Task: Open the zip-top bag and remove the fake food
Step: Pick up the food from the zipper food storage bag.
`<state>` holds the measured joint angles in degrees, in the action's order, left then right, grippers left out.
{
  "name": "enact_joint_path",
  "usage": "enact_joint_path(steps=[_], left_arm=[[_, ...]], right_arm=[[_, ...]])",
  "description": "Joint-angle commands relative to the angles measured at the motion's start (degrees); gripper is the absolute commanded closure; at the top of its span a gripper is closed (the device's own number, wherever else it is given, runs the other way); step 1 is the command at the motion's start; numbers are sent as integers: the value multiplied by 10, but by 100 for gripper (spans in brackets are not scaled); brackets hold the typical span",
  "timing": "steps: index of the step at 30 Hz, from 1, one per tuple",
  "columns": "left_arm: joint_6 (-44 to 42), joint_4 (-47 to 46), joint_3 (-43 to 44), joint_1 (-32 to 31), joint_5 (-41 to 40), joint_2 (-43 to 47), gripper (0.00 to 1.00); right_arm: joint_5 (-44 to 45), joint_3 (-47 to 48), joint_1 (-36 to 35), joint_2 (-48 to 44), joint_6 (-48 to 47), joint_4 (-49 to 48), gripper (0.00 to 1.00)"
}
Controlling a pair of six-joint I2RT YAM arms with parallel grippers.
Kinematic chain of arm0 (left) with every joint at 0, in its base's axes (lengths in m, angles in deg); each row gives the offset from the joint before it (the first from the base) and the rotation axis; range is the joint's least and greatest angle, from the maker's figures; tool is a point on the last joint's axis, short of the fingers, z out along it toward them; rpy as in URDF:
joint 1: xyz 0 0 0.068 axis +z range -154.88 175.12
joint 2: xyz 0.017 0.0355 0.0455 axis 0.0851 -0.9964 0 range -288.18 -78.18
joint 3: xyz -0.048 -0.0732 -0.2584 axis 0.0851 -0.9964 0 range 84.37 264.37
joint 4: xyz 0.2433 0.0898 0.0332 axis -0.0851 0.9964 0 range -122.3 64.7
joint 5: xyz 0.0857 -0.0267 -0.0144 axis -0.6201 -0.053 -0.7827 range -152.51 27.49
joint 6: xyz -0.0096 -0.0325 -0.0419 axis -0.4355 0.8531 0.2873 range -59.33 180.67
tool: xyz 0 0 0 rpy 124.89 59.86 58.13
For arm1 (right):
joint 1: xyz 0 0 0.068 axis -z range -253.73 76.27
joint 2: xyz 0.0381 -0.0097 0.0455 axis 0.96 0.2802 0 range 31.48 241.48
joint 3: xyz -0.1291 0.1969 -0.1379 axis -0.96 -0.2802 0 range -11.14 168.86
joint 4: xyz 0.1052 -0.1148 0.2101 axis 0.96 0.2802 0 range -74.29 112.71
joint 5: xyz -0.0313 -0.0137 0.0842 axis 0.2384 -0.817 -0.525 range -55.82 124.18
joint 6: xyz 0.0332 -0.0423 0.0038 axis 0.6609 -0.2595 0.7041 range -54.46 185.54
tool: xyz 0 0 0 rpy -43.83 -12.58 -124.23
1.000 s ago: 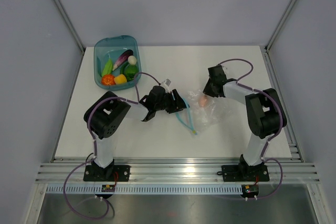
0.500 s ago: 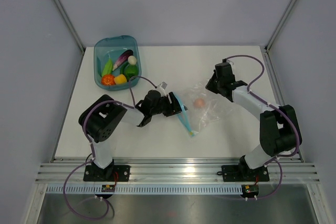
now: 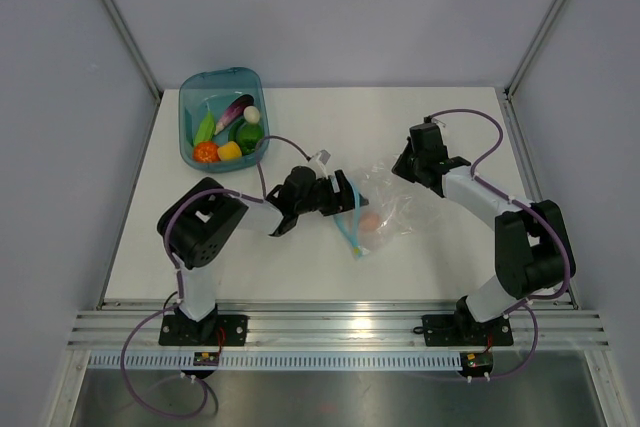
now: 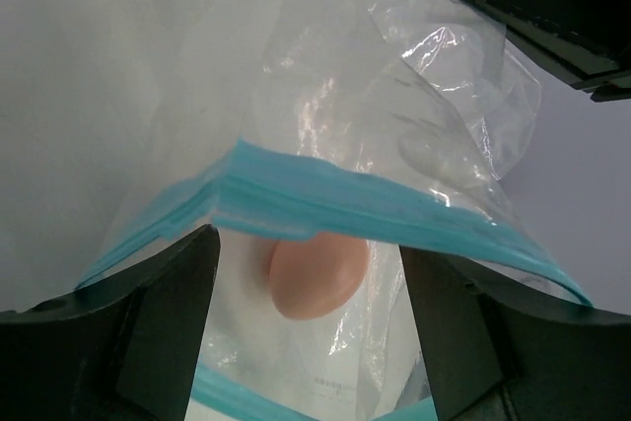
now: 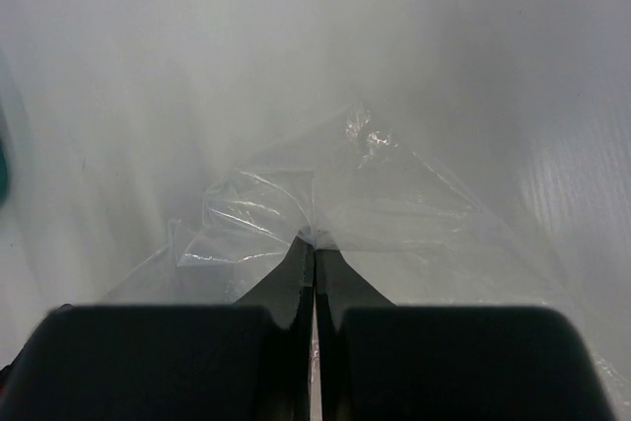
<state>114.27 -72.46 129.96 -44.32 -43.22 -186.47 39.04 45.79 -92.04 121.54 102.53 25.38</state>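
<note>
White table [image 3: 300, 282], left hand [image 4: 308, 255] spread wide at zip-top bag [image 4: 345, 125] mouth, fake food [image 4: 317, 281] inside, right hand [image 5: 314, 245] clamped on bag

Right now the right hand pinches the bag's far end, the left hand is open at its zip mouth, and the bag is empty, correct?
No, the zip-top bag is not empty: the left wrist view shows a peach-coloured piece of fake food inside. The right hand does pinch its far end and the left hand is open at the mouth.

You see the left claw [image 4: 308, 261] with jaws spread. Between them the zip-top bag [image 4: 394, 115] gapes. Behind its teal zip strip [image 4: 394, 212] sits a peach-coloured fake food piece [image 4: 317, 281].
</note>
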Motion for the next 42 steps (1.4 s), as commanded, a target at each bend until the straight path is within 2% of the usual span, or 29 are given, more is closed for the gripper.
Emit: enact_joint_path(steps=[1,8,11,19,26,36,42], left_arm=[[-53,32,39,-20,-14,-5,23],[-53,62,61,-32,10,-26,21],[-70,109,86,-41,16,-39,20],[-104,157,119,-59,-7,-51,18],[-133,257,156,-78,-67,-51,20],[-162,351,201,-106,-151,-61,30],[-162,380,213,-107,-159,-69,48]], right_arm=[[-6,3,1,-9,5,-16,100],[2,13,1,2,2,-11,100],[2,17,0,8,3,-11,100],[1,14,0,6,3,-11,100],[5,14,1,6,3,-11,100],[7,15,1,6,2,-10,100],[12,14,0,6,2,-8,100]])
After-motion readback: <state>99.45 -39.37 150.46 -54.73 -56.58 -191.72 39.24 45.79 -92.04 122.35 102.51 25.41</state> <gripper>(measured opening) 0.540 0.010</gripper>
